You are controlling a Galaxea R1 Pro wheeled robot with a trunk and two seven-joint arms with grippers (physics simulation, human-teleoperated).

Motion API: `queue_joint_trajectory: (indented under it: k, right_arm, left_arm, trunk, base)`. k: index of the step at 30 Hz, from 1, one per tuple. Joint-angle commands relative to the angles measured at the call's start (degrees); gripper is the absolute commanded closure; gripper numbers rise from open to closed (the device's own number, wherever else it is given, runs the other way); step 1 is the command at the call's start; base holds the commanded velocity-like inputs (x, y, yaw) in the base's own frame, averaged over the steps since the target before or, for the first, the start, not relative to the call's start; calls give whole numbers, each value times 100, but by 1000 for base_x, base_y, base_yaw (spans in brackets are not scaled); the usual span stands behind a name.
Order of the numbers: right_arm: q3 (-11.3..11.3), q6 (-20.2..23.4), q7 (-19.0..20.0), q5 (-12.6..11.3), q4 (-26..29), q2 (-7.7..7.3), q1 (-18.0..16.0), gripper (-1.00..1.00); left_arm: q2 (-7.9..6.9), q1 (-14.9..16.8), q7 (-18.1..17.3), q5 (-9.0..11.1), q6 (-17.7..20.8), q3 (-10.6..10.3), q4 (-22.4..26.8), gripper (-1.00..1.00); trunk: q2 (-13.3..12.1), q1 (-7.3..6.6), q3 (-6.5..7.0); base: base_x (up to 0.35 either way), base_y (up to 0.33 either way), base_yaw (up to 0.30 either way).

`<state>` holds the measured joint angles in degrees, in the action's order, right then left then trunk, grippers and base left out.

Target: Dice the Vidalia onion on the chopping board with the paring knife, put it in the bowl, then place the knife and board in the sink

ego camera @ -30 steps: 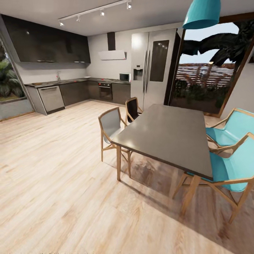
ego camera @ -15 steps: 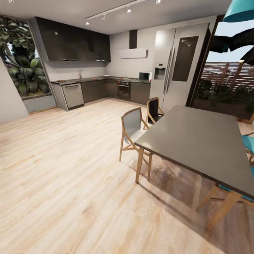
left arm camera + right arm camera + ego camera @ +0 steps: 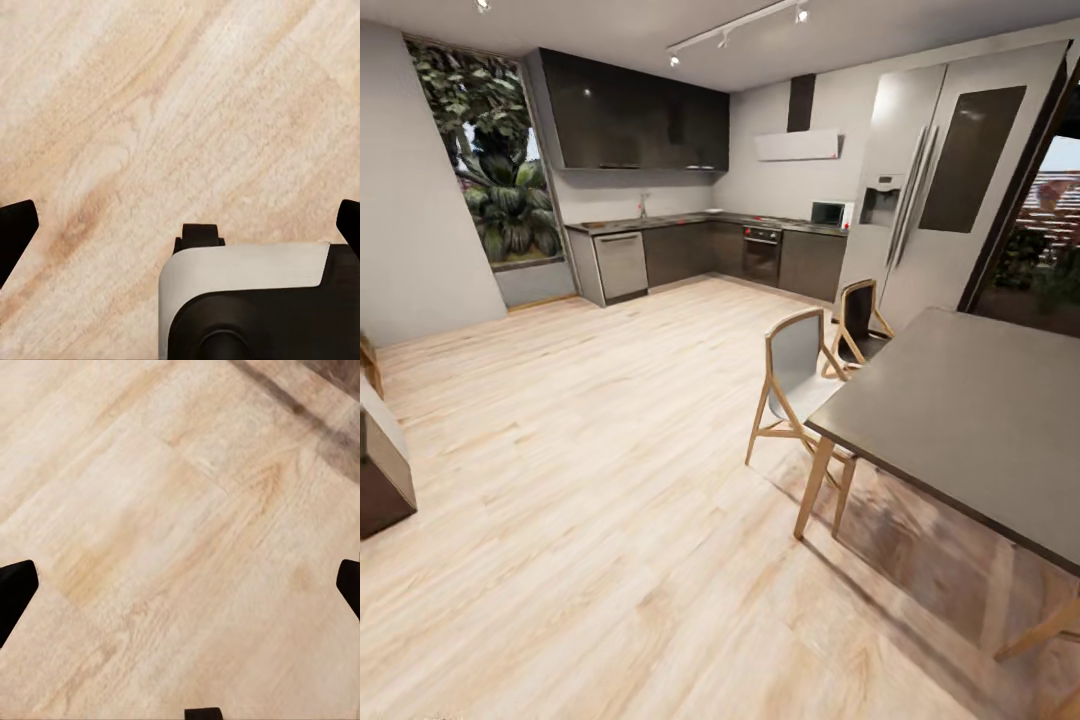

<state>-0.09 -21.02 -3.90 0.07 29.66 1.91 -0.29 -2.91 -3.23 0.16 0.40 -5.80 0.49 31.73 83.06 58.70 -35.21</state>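
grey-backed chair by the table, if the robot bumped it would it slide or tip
The grey-backed chair would probably slide: the wood floor looks smooth. Its slim splayed legs suggest a light frame, steady against a low nudge. A push high on the backrest might rock it.

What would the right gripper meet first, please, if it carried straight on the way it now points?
Probably the light wood plank floor: the right gripper, its dark fingers spread wide, faces it with nothing visible between.

Pale wood floor with a soft sheen ran under me, its grain plain beneath my matt black fingertips. The upper cabinets looked glossy and dark, the fridge brushed metal, the table smooth grey with wooden legs, the countertop grey metallic.
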Motion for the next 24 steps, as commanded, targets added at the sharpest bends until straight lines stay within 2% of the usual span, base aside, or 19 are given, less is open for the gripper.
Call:
queue_joint_trajectory:
  k: [1,24]
  right_arm:
    - [0,-17,-18,2,-4,2,-4,-100]
    - [8,-17,-15,2,-4,2,-3,-100]
  left_arm:
    - [0,-2,2,4,-9,4,8,-100]
    - [1,-2,2,4,-9,4,0,-100]
  trunk:
    - [2,2,-8]
    - [2,2,-98]
  base:
    - [225,12,275]
    - [226,1,275]
